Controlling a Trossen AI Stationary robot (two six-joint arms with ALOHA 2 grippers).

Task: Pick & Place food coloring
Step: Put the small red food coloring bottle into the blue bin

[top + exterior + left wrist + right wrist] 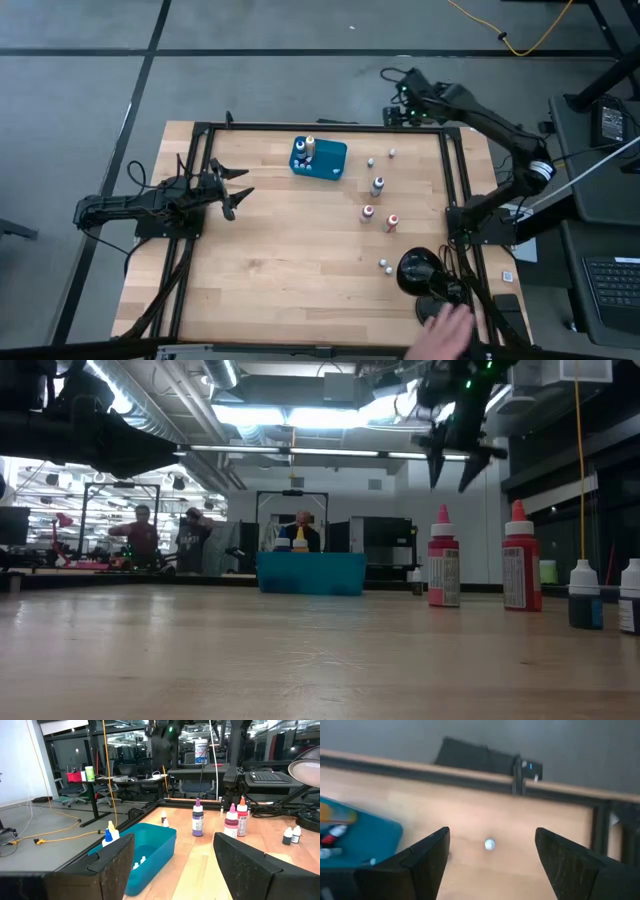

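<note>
Food coloring bottles stand on the wooden table's right half: a purple one (377,185), two red ones (368,213) (392,222) and tiny white-capped vials (392,153) (370,162) (385,265). More bottles (308,148) stand inside the teal tray (330,160) near the far edge. My right gripper (395,105) (492,835) hangs open, high above the table's far right part, with one small vial (490,844) below it. My left gripper (243,193) (172,842) is open at the left side, pointing toward the tray (150,847), touching nothing.
A person's hand (445,330) reaches in at the near right corner, beside a black round lamp head (415,270). Black frame rails (455,170) run along the table's edges. Bare wood lies between my left gripper and the bottles. People stand in the room beyond (140,535).
</note>
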